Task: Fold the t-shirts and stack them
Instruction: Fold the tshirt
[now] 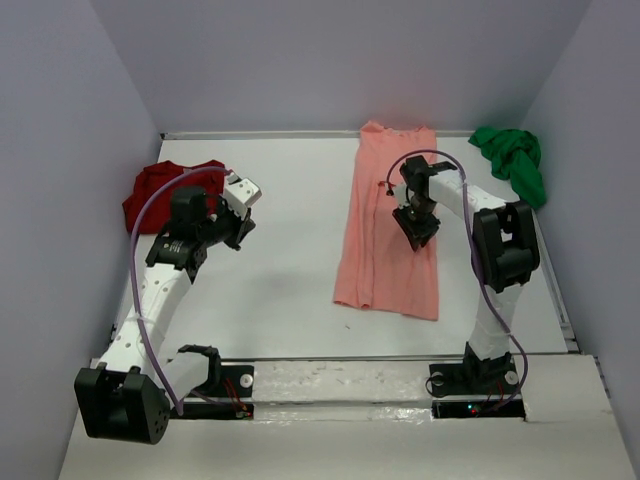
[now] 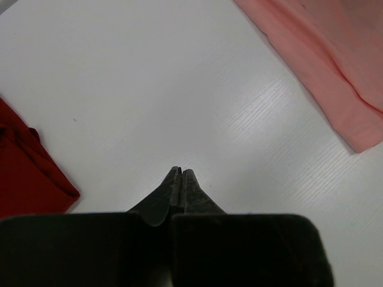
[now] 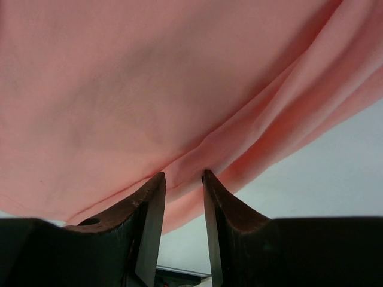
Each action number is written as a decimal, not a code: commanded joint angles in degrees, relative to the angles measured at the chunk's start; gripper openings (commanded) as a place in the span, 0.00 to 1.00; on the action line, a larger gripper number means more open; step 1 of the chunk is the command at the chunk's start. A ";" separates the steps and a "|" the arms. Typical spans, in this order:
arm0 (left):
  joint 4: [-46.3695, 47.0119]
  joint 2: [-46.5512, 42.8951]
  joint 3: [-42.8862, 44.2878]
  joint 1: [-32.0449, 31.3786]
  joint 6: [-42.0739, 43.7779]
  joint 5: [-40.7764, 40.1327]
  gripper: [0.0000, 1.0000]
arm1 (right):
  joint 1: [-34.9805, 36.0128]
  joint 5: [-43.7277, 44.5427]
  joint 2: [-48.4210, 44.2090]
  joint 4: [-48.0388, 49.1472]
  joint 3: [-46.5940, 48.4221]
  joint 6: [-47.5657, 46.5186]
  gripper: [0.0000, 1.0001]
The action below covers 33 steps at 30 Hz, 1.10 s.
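One salmon-pink t-shirt [image 1: 368, 250] flat beneath the slightly parted right gripper [image 1: 415, 238].

white table [image 1: 290, 260] between pale lilac walls [image 1: 60, 150], a shiny taped strip [image 1: 340, 385] along its near edge

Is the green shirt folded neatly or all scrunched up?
Scrunched up. The green shirt lies in a lumpy, wrinkled heap at the far right corner of the table, with no flat layers or straight edges.
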 commanded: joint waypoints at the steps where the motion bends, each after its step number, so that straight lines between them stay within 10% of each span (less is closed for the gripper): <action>1: 2.08 -1.85 -0.34 -0.18 0.17 0.35 0.00 | 0.21 3.28 0.96 1.12 1.60 0.17 0.38; 17: 2.44 -3.26 -1.05 -0.18 -0.01 0.88 0.00 | 0.21 7.08 1.32 4.02 -3.06 0.17 0.28; 23: 2.70 -3.70 -1.22 -0.18 0.08 0.79 0.00 | 0.21 6.73 1.32 3.85 -2.63 0.26 0.00; 33: 2.61 -3.35 -0.78 -0.09 -0.09 0.70 0.00 | 0.21 -0.74 -2.98 0.78 -0.95 -1.58 0.00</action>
